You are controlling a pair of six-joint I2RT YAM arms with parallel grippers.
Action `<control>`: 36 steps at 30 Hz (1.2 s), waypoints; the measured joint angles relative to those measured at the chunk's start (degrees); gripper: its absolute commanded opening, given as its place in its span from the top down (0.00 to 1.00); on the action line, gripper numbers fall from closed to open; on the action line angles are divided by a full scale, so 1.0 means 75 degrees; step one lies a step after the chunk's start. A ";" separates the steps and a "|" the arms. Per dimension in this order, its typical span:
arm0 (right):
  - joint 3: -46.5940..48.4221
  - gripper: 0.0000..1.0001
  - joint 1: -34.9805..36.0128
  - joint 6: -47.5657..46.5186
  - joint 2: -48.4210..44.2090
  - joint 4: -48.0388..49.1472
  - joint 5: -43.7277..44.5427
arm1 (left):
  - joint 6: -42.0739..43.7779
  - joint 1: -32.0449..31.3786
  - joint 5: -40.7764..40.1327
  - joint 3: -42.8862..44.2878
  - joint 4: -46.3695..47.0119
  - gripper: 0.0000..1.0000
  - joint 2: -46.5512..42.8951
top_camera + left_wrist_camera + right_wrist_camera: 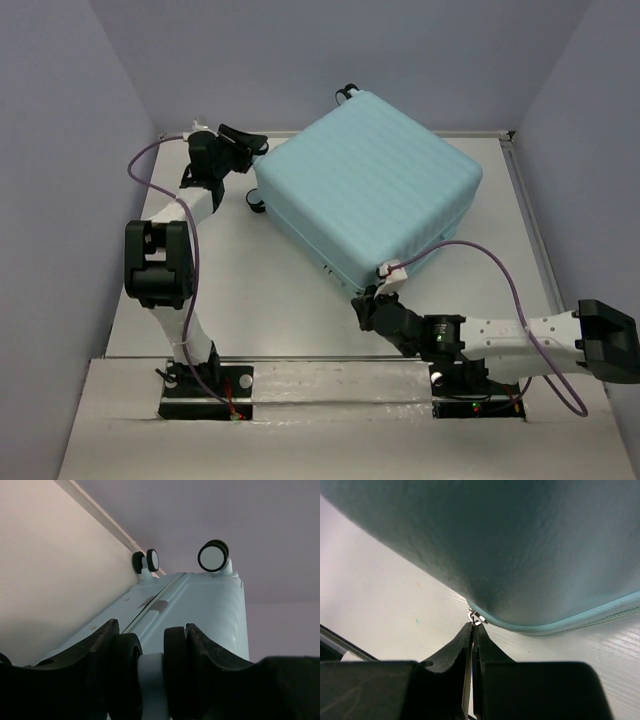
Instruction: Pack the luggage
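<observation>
The pale aqua luggage [370, 180] lies closed and flat on the white table, its ribbed shell up. My left gripper [257, 145] is at its far left corner. In the left wrist view its jaws [152, 630] press on both sides of a black twin caster wheel [175, 652]. Two more wheels [213, 557] show at the far end of that side. My right gripper [378, 286] is at the near corner. Its jaws [473, 626] are shut on the small metal zipper pull [476, 618] at the aqua zipper seam [560, 627].
Grey walls enclose the table on the left, back and right; the left wall [60, 180] is close to my left arm. A metal rail [330, 375] runs along the near edge by the arm bases. Bare tabletop [260, 290] lies between the arms.
</observation>
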 measured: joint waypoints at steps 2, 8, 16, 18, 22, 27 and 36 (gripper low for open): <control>-0.0006 0.93 -0.0093 -0.0058 -0.0073 -0.0047 -0.0117 | -0.0315 0.0026 -0.0026 -0.0213 0.0286 0.94 0.0000; -0.0029 0.93 -0.0597 -0.0379 -0.0393 -0.0230 -0.0784 | -0.0236 0.0044 -0.0536 -0.0968 0.1078 0.94 -0.0402; -0.0055 0.93 -0.2885 -0.1559 -0.1373 -0.1093 -0.2911 | -0.0353 0.0466 -0.2154 -0.4482 0.1673 0.94 -0.4048; 0.0073 0.93 -0.3643 -0.1906 -0.1396 -0.1314 -0.3206 | -0.0463 0.0545 -0.2343 -0.5377 0.1591 0.94 -0.5269; 0.0373 0.93 -0.4266 -0.2270 -0.0871 -0.1221 -0.3389 | -0.0513 0.0475 -0.2366 -0.6245 0.1058 0.94 -0.6918; 0.0877 0.93 -0.3092 -0.2203 0.0857 0.0216 -0.2620 | -0.0495 0.0437 -0.2486 -0.6703 0.0475 0.94 -0.7947; 0.2148 0.93 -0.1853 -0.2439 0.2617 0.0688 -0.2253 | -0.0522 -0.0067 -0.2952 -0.6918 -0.0117 0.94 -0.8542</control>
